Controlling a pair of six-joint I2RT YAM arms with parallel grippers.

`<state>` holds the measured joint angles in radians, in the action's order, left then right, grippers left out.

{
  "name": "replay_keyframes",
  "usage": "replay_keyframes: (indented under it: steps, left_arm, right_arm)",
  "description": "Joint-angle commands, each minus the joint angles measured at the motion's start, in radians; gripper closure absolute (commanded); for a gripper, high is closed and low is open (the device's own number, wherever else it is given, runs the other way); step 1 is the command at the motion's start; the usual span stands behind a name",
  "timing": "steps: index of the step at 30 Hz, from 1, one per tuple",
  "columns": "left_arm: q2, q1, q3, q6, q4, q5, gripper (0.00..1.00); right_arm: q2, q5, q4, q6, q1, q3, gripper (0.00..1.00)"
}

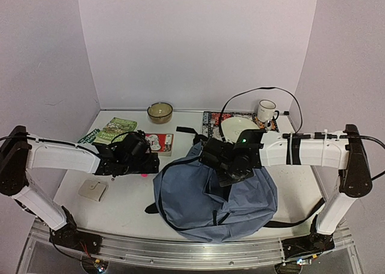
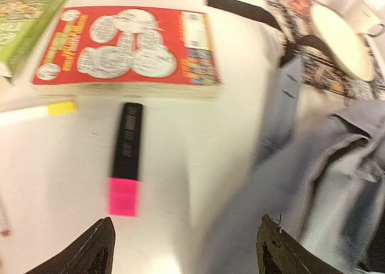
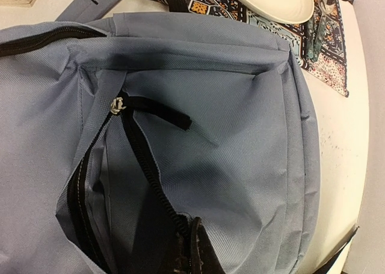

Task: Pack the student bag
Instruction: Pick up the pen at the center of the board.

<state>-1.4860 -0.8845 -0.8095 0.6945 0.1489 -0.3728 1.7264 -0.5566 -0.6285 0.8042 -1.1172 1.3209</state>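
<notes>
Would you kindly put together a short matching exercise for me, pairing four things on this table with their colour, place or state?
Column one:
1. marker
2. book with red cover
3. plate
4. student bag

Column two:
A. rests on the patterned mat
B. blue-grey fabric, a zip partly open
C. black body with a pink end
D. lies flat beside the green book

Pairs: 1-C, 2-D, 3-A, 4-B
</notes>
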Motion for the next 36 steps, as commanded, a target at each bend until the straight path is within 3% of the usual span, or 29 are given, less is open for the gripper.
replay_keyframes:
  steps: [1, 11, 20, 36]
  left_arm:
    - [0.021, 0.071, -0.101, -0.092, 0.139, -0.016, 0.17]
    - [-0.172, 0.195, -0.259, -0.179, 0.230, 0.163, 0.18]
    - [-0.353, 0.246, -0.401, -0.253, 0.313, 0.291, 0.31]
    - [-0.530, 0.271, -0.523, -0.279, 0.449, 0.280, 0.46]
  right_arm:
    - [-0.024, -0.047, -0.063, -0.009, 0.001, 0.016, 1.00]
    - [-0.027, -0.038, -0.053, -0.013, 0.001, 0.026, 1.00]
    - [-0.042, -0.026, -0.047, -0.011, 0.000, 0.021, 1.00]
    - [-0.034, 0.001, -0.042, -0.015, 0.000, 0.024, 1.00]
